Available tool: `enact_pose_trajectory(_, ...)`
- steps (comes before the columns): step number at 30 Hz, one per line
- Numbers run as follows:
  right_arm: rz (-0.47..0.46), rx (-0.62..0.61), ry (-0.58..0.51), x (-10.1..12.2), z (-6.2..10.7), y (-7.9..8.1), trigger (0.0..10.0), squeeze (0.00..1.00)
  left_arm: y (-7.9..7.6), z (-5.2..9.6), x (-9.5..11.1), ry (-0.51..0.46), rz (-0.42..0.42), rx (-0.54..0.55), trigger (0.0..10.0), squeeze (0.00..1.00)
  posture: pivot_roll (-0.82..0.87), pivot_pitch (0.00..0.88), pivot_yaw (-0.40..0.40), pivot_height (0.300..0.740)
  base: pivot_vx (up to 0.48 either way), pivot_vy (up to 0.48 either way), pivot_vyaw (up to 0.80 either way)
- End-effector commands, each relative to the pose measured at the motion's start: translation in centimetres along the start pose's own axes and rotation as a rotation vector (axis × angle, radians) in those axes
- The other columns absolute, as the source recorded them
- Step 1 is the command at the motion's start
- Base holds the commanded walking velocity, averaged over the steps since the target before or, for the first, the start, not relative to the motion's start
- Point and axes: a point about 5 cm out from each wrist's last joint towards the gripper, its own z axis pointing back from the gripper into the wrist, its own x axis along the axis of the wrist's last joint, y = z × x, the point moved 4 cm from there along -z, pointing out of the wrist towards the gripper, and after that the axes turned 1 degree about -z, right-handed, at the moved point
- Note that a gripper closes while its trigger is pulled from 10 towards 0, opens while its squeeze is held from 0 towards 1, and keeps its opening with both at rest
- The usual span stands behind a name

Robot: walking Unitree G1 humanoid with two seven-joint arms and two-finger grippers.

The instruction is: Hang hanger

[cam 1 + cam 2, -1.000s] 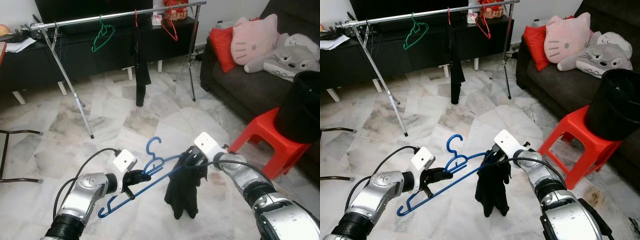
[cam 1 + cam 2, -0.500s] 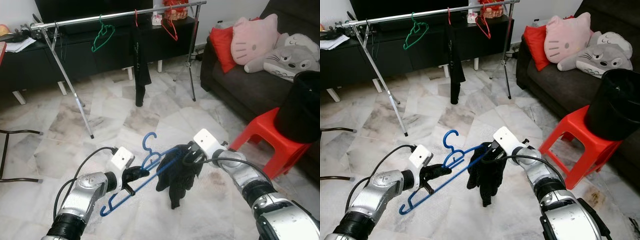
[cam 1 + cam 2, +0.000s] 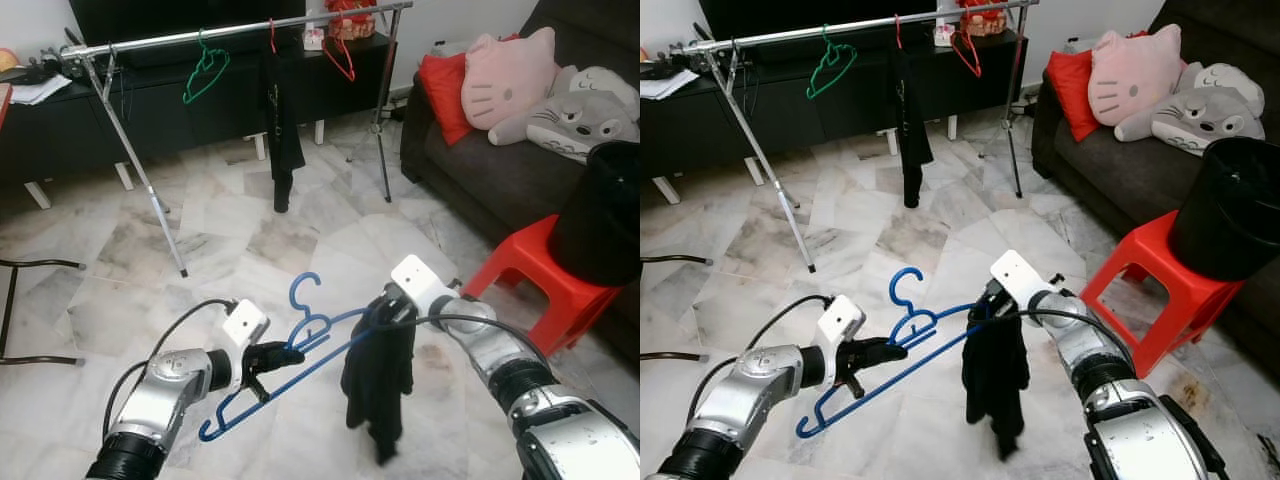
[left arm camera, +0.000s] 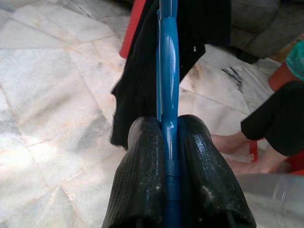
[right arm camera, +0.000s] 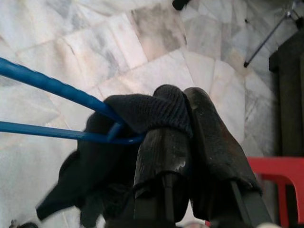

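Dressing blue plastic hanger [image 3: 300,345]: left claw [image 3: 283,356] clenched on it, right claw [image 3: 385,318] pinching black garment [image 3: 378,385]; next, carry to silver metal rack [image 3: 240,28].

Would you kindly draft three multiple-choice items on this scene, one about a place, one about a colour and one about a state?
1. Where does the black bin stand?
A. on the red stool
B. on the sofa
C. under the rack

2. What colour is the hanger held between the grippers?
A. green
B. blue
C. red

3. What is the left gripper doing?
A. hanging open
B. clamping the blue hanger
C. holding a cushion

Answers: 1 A, the bin sits on the red stool beside the sofa. 2 B, its frame is blue, while the right gripper pinches the black cloth draped at its end. 3 B, the left wrist view shows both fingers pressed on the blue bar.
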Motion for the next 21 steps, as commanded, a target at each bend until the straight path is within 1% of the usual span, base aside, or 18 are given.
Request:
enact_pose_trajectory(1, 0.015, 0.029, -0.045, 1.5, 0.0, 0.3, 10.0, 0.00, 0.4, -0.4, 0.4, -0.001, -0.020, 0.031, 10.0, 0.00, -0.07, 0.000, -0.026, 0.740, 0.000, 0.000, 0.00)
enact_pose_trajectory(2, 0.015, 0.040, -0.049, 1.6, 0.0, 0.4, 10.0, 0.00, 0.3, -0.5, 0.5, -0.004, -0.021, 0.027, 10.0, 0.00, -0.07, 0.000, -0.026, 0.740, 0.000, 0.000, 0.00)
enact_pose_trajectory(5, 0.045, 0.087, -0.046, 1.4, 0.0, 1.2, 10.0, 0.00, -0.9, -0.6, 0.8, -0.031, 0.024, -0.046, 10.0, 0.00, -0.07, 0.000, -0.027, 0.740, 0.000, 0.000, 0.00)
enact_pose_trajectory(8, 0.044, 0.079, -0.034, 1.0, 0.1, 1.1, 10.0, 0.00, -1.2, -0.5, 0.8, -0.027, 0.015, -0.067, 10.0, 0.00, -0.07, 0.000, -0.028, 0.740, 0.000, 0.000, 0.00)
enact_pose_trajectory(9, 0.037, 0.075, -0.026, 0.9, 0.1, 1.0, 10.0, 0.00, -1.1, -0.5, 0.7, -0.023, 0.006, -0.055, 10.0, 0.00, -0.07, 0.000, -0.028, 0.740, 0.000, 0.000, 0.00)
enact_pose_trajectory(10, 0.035, 0.081, -0.020, 0.8, 0.1, 1.1, 10.0, 0.00, -0.5, -0.5, 0.6, -0.016, -0.016, -0.006, 10.0, 0.00, -0.07, 0.000, -0.028, 0.740, 0.000, 0.000, 0.00)
enact_pose_trajectory(11, 0.035, 0.081, -0.020, 0.8, 0.1, 1.1, 10.0, 0.00, -0.5, -0.5, 0.6, -0.016, -0.016, -0.006, 10.0, 0.00, -0.07, 0.000, -0.028, 0.740, 0.000, 0.000, 0.00)
enact_pose_trajectory(12, 0.033, 0.091, -0.018, 0.8, 0.1, 1.3, 10.0, 0.00, 0.1, -0.7, 0.4, -0.006, -0.017, 0.032, 10.0, 0.00, -0.07, 0.000, -0.030, 0.740, 0.000, 0.000, 0.00)
enact_pose_trajectory(13, 0.028, 0.099, -0.022, 0.9, 0.1, 1.5, 10.0, 0.00, 1.1, -0.8, 0.5, -0.002, -0.043, 0.110, 10.0, 0.00, -0.07, 0.000, -0.030, 0.740, 0.000, 0.000, 0.00)
enact_pose_trajectory(14, 0.027, 0.101, -0.023, 0.9, 0.1, 1.6, 10.0, 0.00, 1.4, -0.8, 0.5, -0.001, -0.051, 0.129, 10.0, 0.00, -0.07, 0.000, -0.030, 0.740, 0.000, 0.000, 0.00)
enact_pose_trajectory(15, 0.017, 0.094, -0.024, 0.8, 0.1, 1.6, 10.0, 0.00, 2.1, -0.9, 0.6, -0.006, -0.025, 0.175, 10.0, 0.00, -0.07, 0.000, -0.031, 0.740, 0.000, 0.000, 0.00)
enact_pose_trajectory(16, 0.014, 0.091, -0.023, 0.8, 0.1, 1.6, 10.0, 0.00, 2.2, -0.9, 0.6, -0.010, -0.012, 0.180, 10.0, 0.00, -0.07, 0.000, -0.031, 0.740, 0.000, 0.000, 0.00)
enact_pose_trajectory(17, 0.013, 0.090, -0.022, 0.8, 0.1, 1.7, 10.0, 0.00, 2.1, -0.9, 0.7, -0.017, -0.017, 0.177, 10.0, 0.00, -0.07, 0.000, -0.031, 0.740, 0.000, 0.000, 0.00)
enact_pose_trajectory(18, 0.012, 0.092, -0.020, 0.7, 0.1, 1.8, 10.0, 0.00, 2.4, -0.9, 1.1, -0.025, -0.027, 0.198, 10.0, 0.00, -0.07, 0.000, -0.031, 0.740, 0.000, 0.000, 0.00)
enact_pose_trajectory(21, 0.003, 0.071, -0.017, 0.6, 0.3, 1.5, 10.0, 0.00, 2.7, -0.9, 1.3, -0.019, -0.053, 0.231, 10.0, 0.00, -0.07, 0.000, -0.031, 0.740, 0.000, 0.000, 0.00)
